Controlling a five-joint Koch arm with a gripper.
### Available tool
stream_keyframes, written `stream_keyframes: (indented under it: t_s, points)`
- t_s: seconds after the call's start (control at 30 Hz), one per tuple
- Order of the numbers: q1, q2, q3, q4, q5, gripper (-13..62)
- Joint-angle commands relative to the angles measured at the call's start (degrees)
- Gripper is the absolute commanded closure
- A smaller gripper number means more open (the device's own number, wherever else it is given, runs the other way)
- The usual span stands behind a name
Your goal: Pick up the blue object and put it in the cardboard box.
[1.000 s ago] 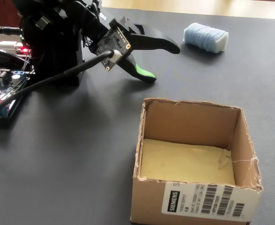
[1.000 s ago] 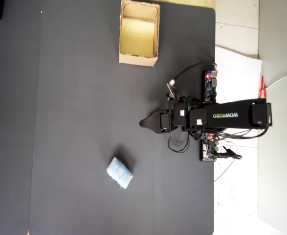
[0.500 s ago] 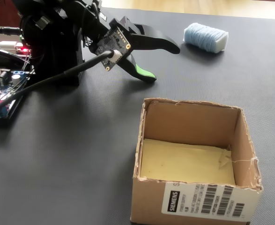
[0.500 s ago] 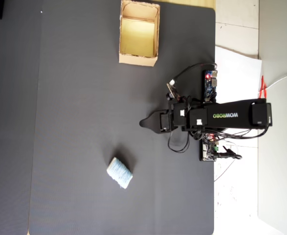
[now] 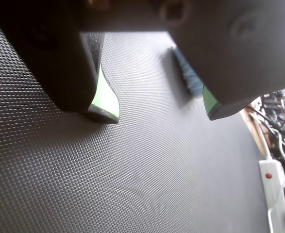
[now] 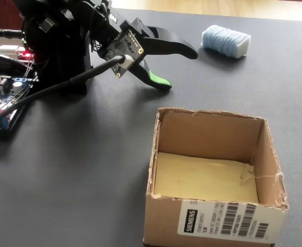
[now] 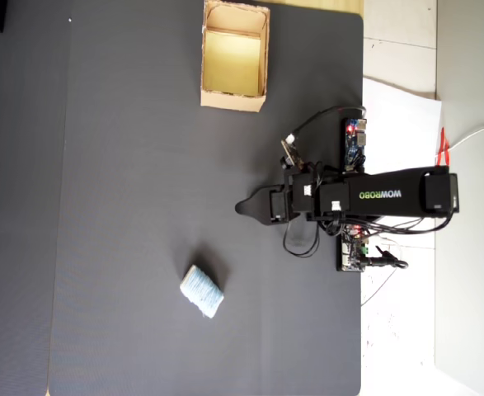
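Note:
The blue object (image 6: pixel 225 41) lies on the dark mat, a pale ribbed block at the far right in the fixed view and near the bottom (image 7: pixel 202 290) in the overhead view. In the wrist view only a strip of the blue object (image 5: pixel 188 73) shows beside the right finger. My gripper (image 6: pixel 179 69) hovers over the mat, open and empty, with green pads on its fingertips (image 5: pixel 106 102). It stands apart from the block, which lies beyond and to one side of the jaws. The cardboard box (image 6: pixel 215 224) sits open and empty in front, and at the top (image 7: pixel 232 101) in the overhead view.
The arm's base and circuit boards (image 6: pixel 6 98) with cables stand at the mat's left in the fixed view. A white power strip (image 5: pixel 273 184) lies past the mat's edge. In the overhead view white paper (image 7: pixel 398 124) lies under the base at the right.

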Motion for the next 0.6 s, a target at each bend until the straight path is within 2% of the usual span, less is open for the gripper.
stream_keyframes:
  t_s: [0.0,0.57]
  points:
    - [-0.53,5.1,2.2,5.01,1.23,15.3]
    - [-17.58,5.1,2.2,-5.71,1.23,15.3]
